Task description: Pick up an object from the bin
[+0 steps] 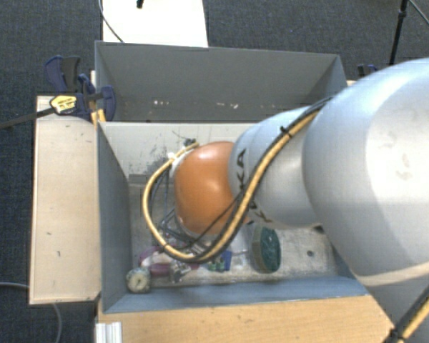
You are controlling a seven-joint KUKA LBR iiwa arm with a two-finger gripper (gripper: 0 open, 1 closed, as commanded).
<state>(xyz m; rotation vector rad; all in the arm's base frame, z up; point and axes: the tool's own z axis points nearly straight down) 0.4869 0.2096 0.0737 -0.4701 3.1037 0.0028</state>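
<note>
Camera view. The arm (357, 184) comes in from your right, and its broad pale body covers most of the right half of the bin (114, 213). At the wrist, the orange cover (204, 188) sits over the left-centre of the bin floor. A yellow-and-black cable (151, 206) loops round the cover's left and lower sides, then runs back up along the arm.

Gripper (173, 241): you see only some dark parts of it, poking out under the lower left edge of the orange cover, over the front-left part of the floor. You cannot tell how far the claw is open or whether it has hold of anything, because the cover and the cable loop hide it.

The loose things lie in a row along the front wall:
- A small round pale thing (137, 281) sits in the front left corner.
- A purple-and-white piece (159, 267) lies just right of it. It is directly below the gripper's dark parts and is the thing nearest to them. You cannot tell whether the two touch.
- A blue-green piece (220, 263) lies further right, at the low end of the cable loop.
- A dark green oval disc (269, 251) lies right of that, with its top edge tucked under the arm.

Past the disc, the floor is pale and speckled up to the arm's lower edge.
</note>
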